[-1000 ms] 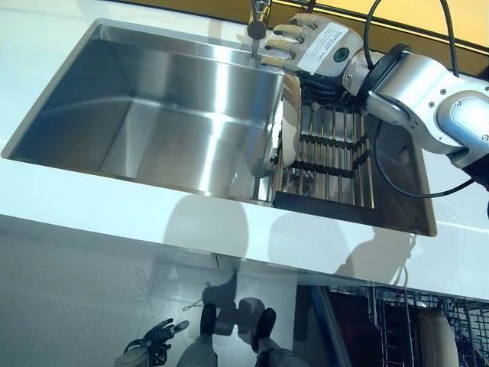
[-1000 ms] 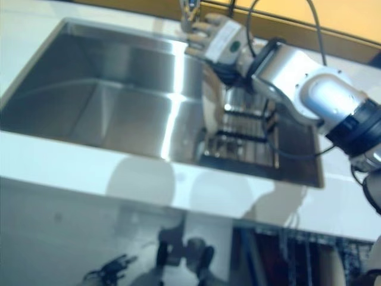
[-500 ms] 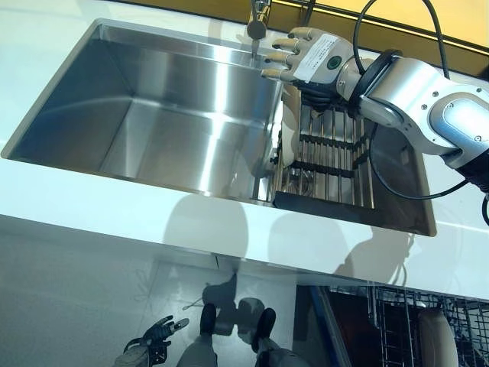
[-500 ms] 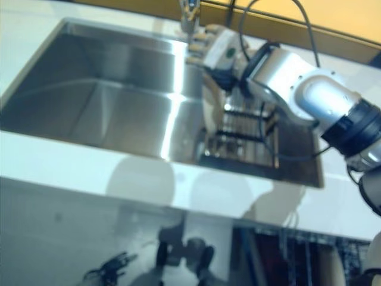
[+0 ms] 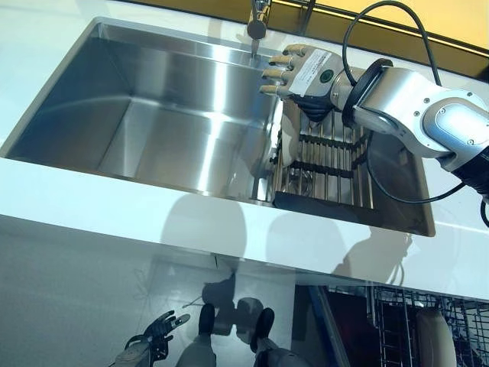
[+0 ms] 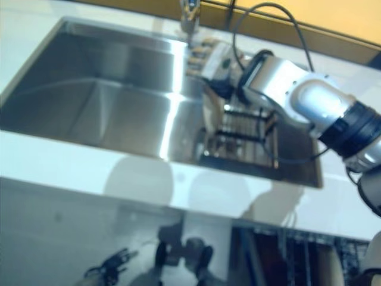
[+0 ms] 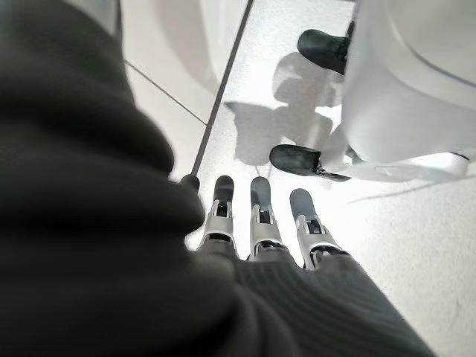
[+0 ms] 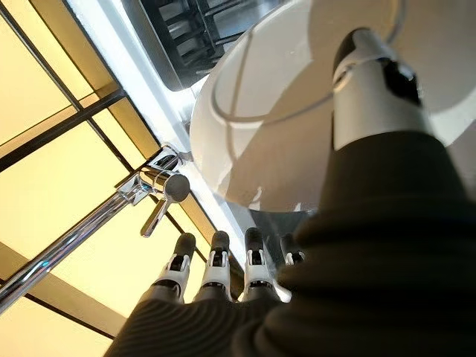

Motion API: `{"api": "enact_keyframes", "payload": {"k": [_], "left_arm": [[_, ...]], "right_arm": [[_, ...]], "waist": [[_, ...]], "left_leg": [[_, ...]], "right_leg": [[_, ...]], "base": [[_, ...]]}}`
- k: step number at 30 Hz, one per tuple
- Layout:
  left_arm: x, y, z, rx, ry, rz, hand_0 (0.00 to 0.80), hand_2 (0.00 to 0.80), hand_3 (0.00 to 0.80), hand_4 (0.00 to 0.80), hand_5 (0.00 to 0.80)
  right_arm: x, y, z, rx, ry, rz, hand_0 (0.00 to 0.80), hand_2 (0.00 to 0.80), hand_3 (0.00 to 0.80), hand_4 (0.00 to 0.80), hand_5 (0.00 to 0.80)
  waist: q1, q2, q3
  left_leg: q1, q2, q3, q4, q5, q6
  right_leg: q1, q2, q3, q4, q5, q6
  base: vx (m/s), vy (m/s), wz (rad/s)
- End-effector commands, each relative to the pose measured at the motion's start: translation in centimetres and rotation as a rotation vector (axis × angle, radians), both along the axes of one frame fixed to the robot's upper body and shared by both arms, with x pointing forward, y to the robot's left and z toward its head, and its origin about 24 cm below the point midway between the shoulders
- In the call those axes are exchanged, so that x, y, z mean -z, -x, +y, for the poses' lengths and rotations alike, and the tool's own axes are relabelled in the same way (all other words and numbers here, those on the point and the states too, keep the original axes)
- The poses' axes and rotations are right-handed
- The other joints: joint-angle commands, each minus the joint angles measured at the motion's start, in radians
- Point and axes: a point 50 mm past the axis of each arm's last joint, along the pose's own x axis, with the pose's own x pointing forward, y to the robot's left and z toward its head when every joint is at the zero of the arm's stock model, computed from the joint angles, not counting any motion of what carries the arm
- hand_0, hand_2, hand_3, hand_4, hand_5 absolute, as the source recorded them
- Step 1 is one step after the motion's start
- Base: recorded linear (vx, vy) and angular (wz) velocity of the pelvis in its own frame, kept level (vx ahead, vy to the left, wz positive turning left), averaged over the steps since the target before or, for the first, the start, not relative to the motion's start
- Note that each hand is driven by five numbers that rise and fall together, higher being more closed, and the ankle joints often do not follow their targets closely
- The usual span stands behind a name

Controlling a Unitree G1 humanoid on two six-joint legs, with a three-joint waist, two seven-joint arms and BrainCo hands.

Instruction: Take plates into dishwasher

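A white plate (image 5: 285, 144) stands on edge at the left end of a metal rack (image 5: 328, 157) inside the steel sink (image 5: 153, 115). My right hand (image 5: 303, 72) is over the plate's top edge, fingers straight and open. In the right wrist view the plate (image 8: 268, 126) fills the space past the hand, with the thumb across its face and the fingers (image 8: 216, 262) reaching beyond its rim toward the faucet. The hand is not closed on the plate. My left hand (image 5: 150, 349) hangs low near the floor, open and empty.
A faucet (image 5: 258, 23) stands at the sink's back edge, just beyond my right hand. The white counter (image 5: 114, 191) runs along the front. An open dishwasher rack (image 5: 393, 321) holding a plate (image 5: 430, 336) shows at the lower right, below the counter.
My right hand has moved down a little, over the top edge of the plate. The plate and the left hand have not moved.
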Motion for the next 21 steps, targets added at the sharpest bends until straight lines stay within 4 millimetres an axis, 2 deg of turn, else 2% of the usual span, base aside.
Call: {"api": "enact_keyframes", "payload": {"k": [1,11,21], "left_arm": [[-0.5,-0.4,0.5,-0.031,0.01,-0.052,0.0,0.0,0.0,0.0,0.0],[-0.7,-0.7,0.4,-0.06,0.042,-0.077,0.0,0.0,0.0,0.0,0.0],[-0.9,-1.0,0.2,-0.097,0.074,-0.11,0.0,0.0,0.0,0.0,0.0]], "right_arm": [[-1.2,0.6,-0.3,0.025,0.073,-0.065,0.0,0.0,0.0,0.0,0.0],[0.6,0.9,1.0,0.032,0.301,-0.07,0.0,0.0,0.0,0.0,0.0],[1.5,0.1,0.4,0.143,0.41,-0.066,0.0,0.0,0.0,0.0,0.0]], "waist": [[0.032,-0.021,0.008],[0.04,-0.024,0.016],[0.047,-0.025,0.028]], "left_leg": [[-0.034,-0.015,0.0,-0.008,-0.038,0.009],[-0.046,-0.015,0.0,-0.008,-0.032,0.008],[-0.058,-0.014,-0.001,-0.008,-0.027,0.008]], "right_leg": [[0.059,0.009,-0.02,-0.001,-0.087,0.066],[0.05,0.008,-0.029,-0.001,-0.085,0.066],[0.039,0.007,-0.032,-0.001,-0.081,0.065]], "base": [[0.0,0.0,0.0],[0.0,0.0,0.0],[0.0,0.0,0.0]]}}
